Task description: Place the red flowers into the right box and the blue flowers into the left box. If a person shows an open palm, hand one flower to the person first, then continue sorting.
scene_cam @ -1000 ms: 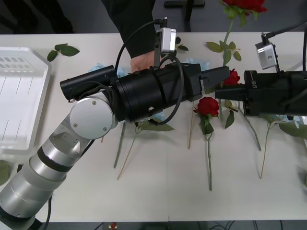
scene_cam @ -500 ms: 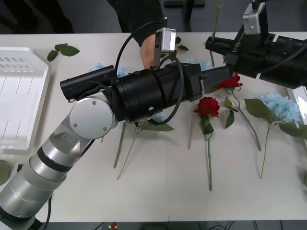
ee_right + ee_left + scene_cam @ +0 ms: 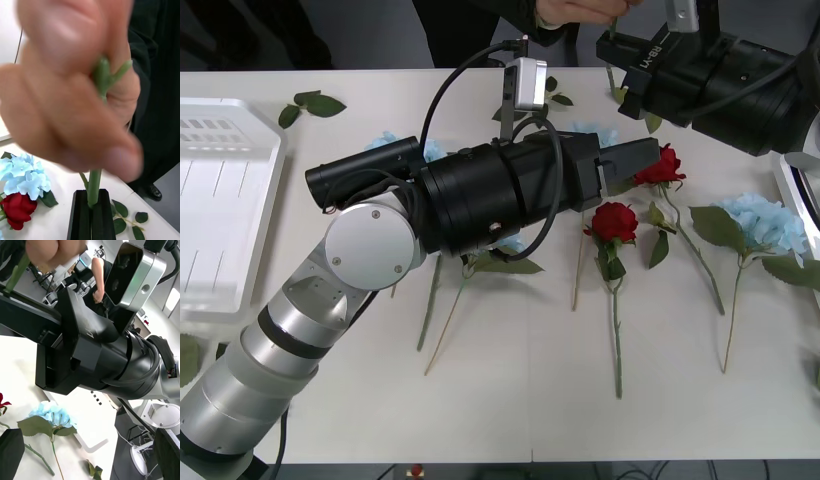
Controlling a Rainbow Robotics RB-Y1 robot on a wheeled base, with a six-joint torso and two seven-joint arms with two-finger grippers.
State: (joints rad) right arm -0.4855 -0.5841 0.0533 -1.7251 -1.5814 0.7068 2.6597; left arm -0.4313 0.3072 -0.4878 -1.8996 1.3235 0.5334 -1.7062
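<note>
From the front I'm seeing my right end effector lifted over the bench's far edge; its wrist camera is showing fingers clamping a green stem while the person's hand is gripping it. My left end effector is spreading wide, empty.

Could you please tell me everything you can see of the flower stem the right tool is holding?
The stem is thin, smooth and pale green, plastic-looking, with a small side shoot forking off near the person's hand. It stands upright out of the right tool, whose black fingers are shut on its lower part. The hand wraps around its upper part, gripping it above the tool. Its flower head is hidden.
</note>
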